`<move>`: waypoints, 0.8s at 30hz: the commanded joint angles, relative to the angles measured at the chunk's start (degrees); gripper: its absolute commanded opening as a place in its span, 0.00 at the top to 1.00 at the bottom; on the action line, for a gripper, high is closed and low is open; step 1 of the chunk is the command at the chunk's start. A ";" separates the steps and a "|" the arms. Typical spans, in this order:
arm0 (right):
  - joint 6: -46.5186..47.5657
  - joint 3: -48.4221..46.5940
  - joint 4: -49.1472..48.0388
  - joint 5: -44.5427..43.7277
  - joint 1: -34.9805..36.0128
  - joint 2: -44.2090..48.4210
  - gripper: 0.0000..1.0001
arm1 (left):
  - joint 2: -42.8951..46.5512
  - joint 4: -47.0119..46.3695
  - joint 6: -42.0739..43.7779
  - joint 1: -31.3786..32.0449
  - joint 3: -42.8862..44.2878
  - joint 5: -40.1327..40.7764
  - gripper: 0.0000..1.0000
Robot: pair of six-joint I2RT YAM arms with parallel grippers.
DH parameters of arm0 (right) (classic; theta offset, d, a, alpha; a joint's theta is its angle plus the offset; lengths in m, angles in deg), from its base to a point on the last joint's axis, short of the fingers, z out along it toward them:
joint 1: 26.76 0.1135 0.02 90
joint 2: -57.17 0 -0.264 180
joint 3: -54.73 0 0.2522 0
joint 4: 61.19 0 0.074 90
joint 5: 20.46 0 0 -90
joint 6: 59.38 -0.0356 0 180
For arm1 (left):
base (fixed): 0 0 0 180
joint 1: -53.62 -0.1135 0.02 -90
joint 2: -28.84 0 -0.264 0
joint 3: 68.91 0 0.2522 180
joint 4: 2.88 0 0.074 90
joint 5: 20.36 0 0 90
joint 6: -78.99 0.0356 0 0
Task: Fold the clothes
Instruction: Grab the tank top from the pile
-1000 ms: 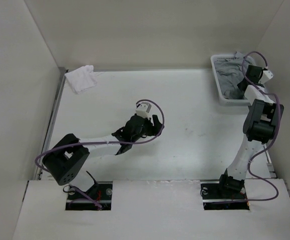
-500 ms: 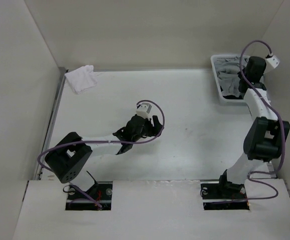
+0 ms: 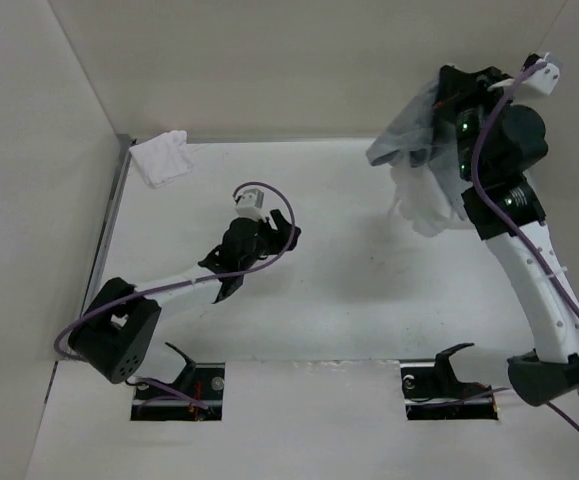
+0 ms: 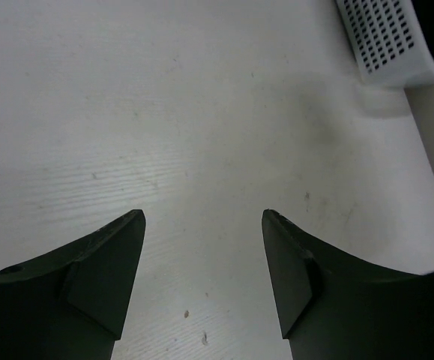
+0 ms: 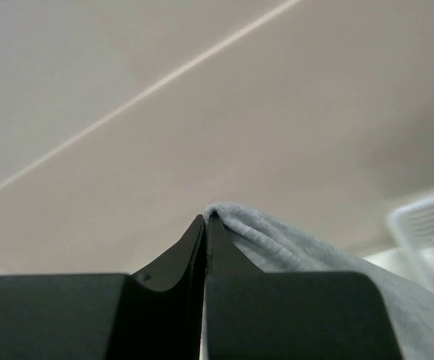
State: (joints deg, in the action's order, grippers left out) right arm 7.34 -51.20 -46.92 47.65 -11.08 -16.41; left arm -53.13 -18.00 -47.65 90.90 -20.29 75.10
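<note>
The clothes, a light grey knit tank top [image 3: 405,136], hang in the air over the table's back right, with a paler bunched part [image 3: 424,205] drooping below. My right gripper [image 3: 442,88] is raised high and shut on the top's upper edge. In the right wrist view the gripper [image 5: 205,218] has its jaws pressed together on a fold of grey knit [image 5: 291,247] that drapes off to the right. My left gripper [image 3: 285,238] hovers over the middle of the table. In its wrist view the left gripper [image 4: 202,225] stands open above bare tabletop.
A small white folded cloth [image 3: 161,157] lies in the back left corner. A white perforated basket [image 4: 385,37] shows at the top right of the left wrist view; in the top view the raised right arm and garment cover it. Walls close in the left, back and right sides.
The right gripper has shut in the basket and the arm has swung up, lifting the grey tank top clear of it. The left arm has shifted slightly left and back, still open.
</note>
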 commanded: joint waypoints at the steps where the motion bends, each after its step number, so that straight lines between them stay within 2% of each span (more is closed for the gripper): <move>1: 0.18 5.28 -3.13 1.67 10.26 6.33 0.97 | 6.82 -1.70 -5.19 -3.74 -1.98 -0.09 0.37; 4: 1.14 16.02 -6.92 -0.78 13.72 7.05 1.00 | 7.53 -1.70 -6.86 -5.06 -2.42 -0.88 0.38; 6: 0.53 19.46 -8.24 0.17 8.90 6.35 1.00 | 5.87 -1.70 -7.30 -5.07 -2.07 -2.90 0.39; 9: -1.57 19.48 -8.77 2.90 1.88 7.22 1.00 | 3.24 -2.49 -9.05 -4.72 -1.54 -4.48 0.40; 13: -3.95 12.37 -7.72 8.25 -7.36 6.09 1.00 | 1.29 -2.93 -9.41 -4.10 -0.23 -4.57 0.40; 16: -4.92 2.63 -3.43 12.04 -11.76 1.09 1.00 | -0.02 -2.84 -9.41 -3.57 1.00 -4.57 0.40; 18: -4.40 -7.37 0.17 13.10 -14.57 -3.92 1.00 | -0.99 -2.41 -9.24 -3.14 2.14 -4.75 0.40; 21: -3.78 -12.32 1.41 12.40 -17.47 -6.82 1.00 | -1.43 -2.14 -9.06 -2.78 2.94 -5.28 0.40; 24: -5.09 -7.19 2.13 13.10 -20.90 -10.95 0.98 | -2.48 -2.23 -8.88 -2.43 3.12 -5.28 0.40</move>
State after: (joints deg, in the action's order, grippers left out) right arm 3.69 -61.27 -44.80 58.77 -29.02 -23.19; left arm -54.64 -17.98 -56.46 87.97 -19.73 70.77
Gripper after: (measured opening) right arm 0.012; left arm 0.599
